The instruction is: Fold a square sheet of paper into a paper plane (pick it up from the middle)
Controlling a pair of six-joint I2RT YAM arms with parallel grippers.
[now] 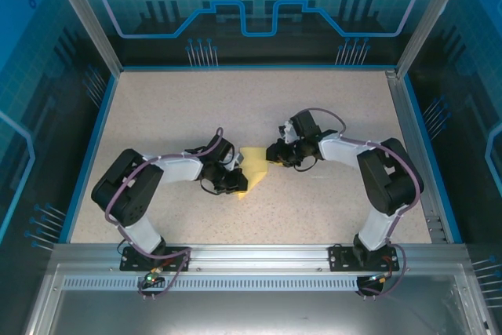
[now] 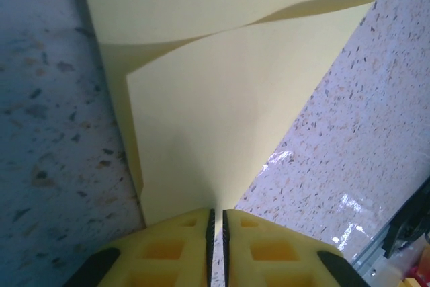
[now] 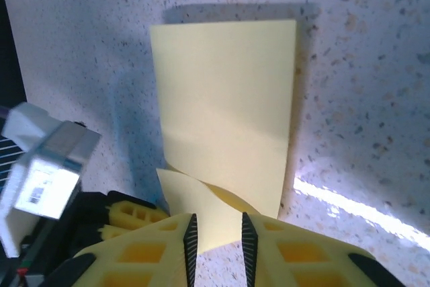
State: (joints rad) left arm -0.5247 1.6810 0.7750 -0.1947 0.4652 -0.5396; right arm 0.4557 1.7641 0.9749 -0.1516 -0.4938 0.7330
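The square sheet of paper [image 1: 252, 169] is pale yellow, folded into layers, and lies mid-table between my two grippers. In the left wrist view the paper [image 2: 215, 132] runs up from my left gripper [image 2: 217, 214], whose jaws stand a thin slit apart with speckled table showing through. The sheet's near edge sits right at their tips. My left gripper [image 1: 235, 180] is at the sheet's near-left side. My right gripper [image 3: 216, 223] is open, with a curled lower flap of the paper [image 3: 225, 112] reaching between its tips without being pinched. The right gripper [image 1: 274, 153] is at the sheet's far-right corner.
The speckled tabletop [image 1: 196, 107] has free room all round the sheet. Blue rails [image 1: 90, 147] border it left and back, and a metal rail [image 1: 408, 139] runs along the right. My left arm's wrist block [image 3: 40, 166] stands close to the right gripper.
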